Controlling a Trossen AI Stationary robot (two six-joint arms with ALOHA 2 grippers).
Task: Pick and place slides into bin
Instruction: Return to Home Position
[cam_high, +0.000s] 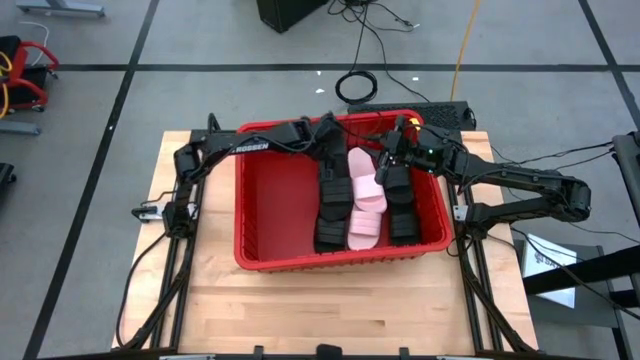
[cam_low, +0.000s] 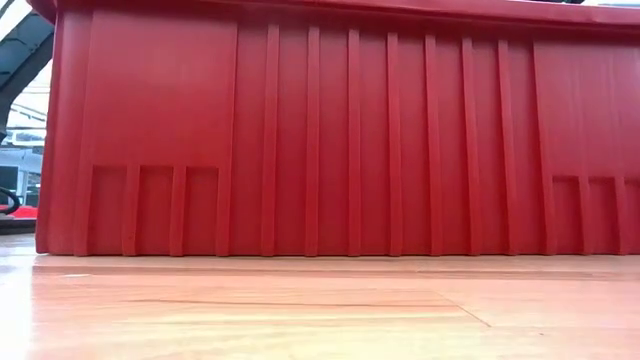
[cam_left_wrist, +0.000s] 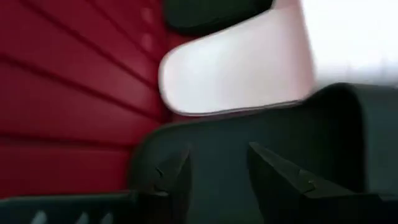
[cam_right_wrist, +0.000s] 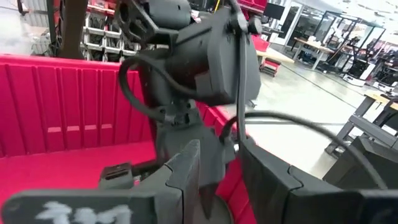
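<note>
Grey floor tiles (cam_high: 150, 90) lie all round the pale wooden worktop (cam_high: 300, 310), and the big red bin (cam_high: 275, 205) sits in its middle, with its ribbed front wall filling the low view. All the footwear in sight lies inside the bin, towards its right half, and none is on the bare wood. Both arms reach in over the far part of the bin, close to each other. The left pincer (cam_left_wrist: 219, 155) hangs just above a black strap with its fingers partly closed and nothing between them. The right pincer (cam_right_wrist: 219, 149) is likewise partly closed and empty, looking straight at the other arm's wrist. The sorting looks finished, so what is left is to draw both arms back to rest. I would do that by lifting each arm straight up first, until the fingers are above the rim and clear of the straps. Only then would I fold the arms outward, one at a time or well apart, because their wrists are near enough to knock together. Fingers kept apart should not snag a strap on the way out. By count from above there are four black slides (cam_high: 328, 215) in two rows, two pale pink slides (cam_high: 366, 205) between them, one bin and two arms, though the overlapping makes the black count a little uncertain.
</note>
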